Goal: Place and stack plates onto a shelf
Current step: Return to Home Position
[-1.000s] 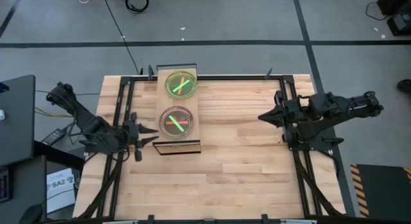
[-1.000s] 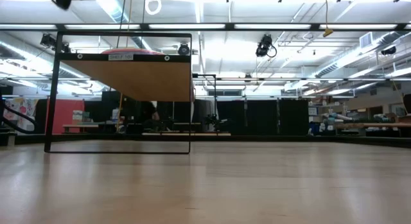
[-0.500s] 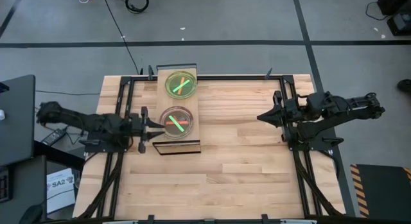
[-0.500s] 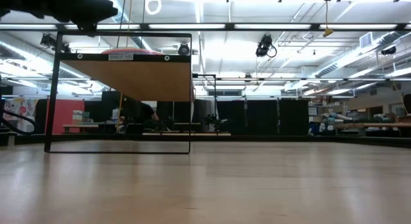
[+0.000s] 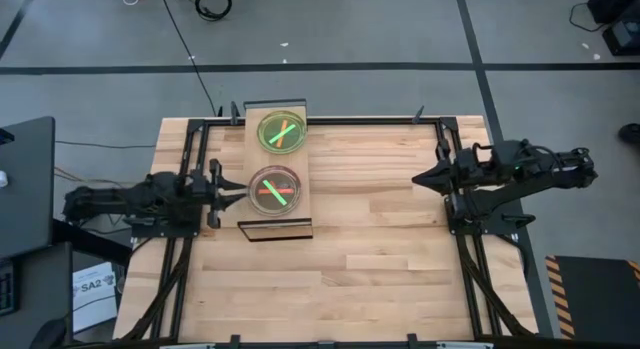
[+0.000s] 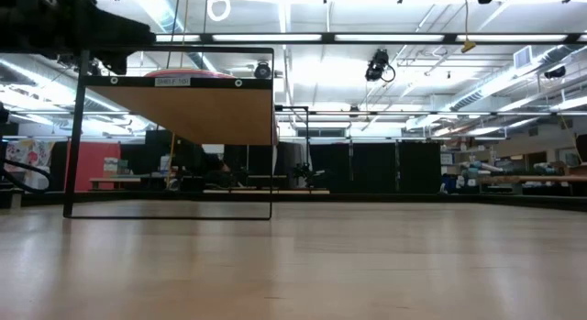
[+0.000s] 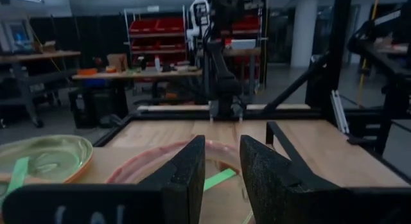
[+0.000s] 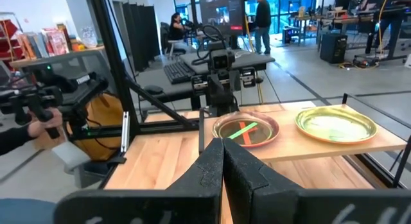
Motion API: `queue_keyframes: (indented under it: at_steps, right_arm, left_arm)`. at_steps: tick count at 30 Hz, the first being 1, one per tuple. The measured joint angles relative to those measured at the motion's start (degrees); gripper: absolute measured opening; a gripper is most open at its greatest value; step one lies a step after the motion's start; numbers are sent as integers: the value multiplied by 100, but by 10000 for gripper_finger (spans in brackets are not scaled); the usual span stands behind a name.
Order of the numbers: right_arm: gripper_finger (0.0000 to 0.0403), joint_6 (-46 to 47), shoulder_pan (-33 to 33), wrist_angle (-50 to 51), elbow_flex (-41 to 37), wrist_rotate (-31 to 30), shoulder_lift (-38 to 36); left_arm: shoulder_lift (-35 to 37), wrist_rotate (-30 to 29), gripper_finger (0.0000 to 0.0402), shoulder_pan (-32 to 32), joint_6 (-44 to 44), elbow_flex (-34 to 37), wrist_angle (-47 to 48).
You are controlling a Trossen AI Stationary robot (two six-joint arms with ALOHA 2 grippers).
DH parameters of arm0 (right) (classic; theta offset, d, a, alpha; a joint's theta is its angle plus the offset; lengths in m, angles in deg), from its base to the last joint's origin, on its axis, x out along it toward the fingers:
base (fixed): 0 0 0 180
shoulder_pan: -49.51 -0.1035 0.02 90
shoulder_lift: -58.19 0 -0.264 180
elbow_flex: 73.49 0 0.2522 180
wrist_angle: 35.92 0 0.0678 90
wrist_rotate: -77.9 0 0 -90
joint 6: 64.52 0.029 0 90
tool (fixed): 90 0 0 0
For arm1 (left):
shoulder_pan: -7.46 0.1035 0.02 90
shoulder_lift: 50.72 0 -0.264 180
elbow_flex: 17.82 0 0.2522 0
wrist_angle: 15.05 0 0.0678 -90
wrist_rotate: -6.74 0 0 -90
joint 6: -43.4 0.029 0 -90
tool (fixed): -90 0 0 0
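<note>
The left hand [image 5: 238, 193] is hovering just beside the long edge of the shelf [image 5: 300, 161]. Its fingers [image 7: 186, 179] are standing a little apart and gripping nothing. Directly ahead of its fingertips, a short way onto the board, the pink-rimmed stack [image 5: 273, 190] of plates is sitting flat, with a green and a red stripe crossing on top. The green-topped stack [image 5: 282, 131] is lying farther along the shelf, off to one side of this hand and toward the far edge of the counter [image 5: 380, 249], apart from the first stack.

The right hand [image 5: 422, 176] is waiting across the counter, well apart from the shelf and pointing toward it. Its fingers [image 8: 212, 169] are pressing together with nothing between them, and both stacks are lying well ahead of it.

From counter height the shelf is showing its underside, with a pink plate rim [image 6: 188, 74] peeking above the board.
</note>
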Motion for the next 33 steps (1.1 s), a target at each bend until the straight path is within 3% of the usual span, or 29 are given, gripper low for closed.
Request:
queue_keyframes:
  at_steps: [6, 23, 26, 33]
  right_arm:
    - [16, 9, 0, 59, 0, 0, -33]
    - [16, -151, 0, 152, 0, 1, -58]
    - [16, -157, 0, 188, 0, 1, -58]
    - [16, -201, 0, 212, 0, 0, -58]
  left_arm:
    - [799, 25, 105, 78, 3, 12, 739]
    - [769, 288, 105, 73, -1, -6, 977]
    - [768, 288, 105, 73, 1, -4, 880]
    - [764, 265, 105, 73, 244, 831, -663]
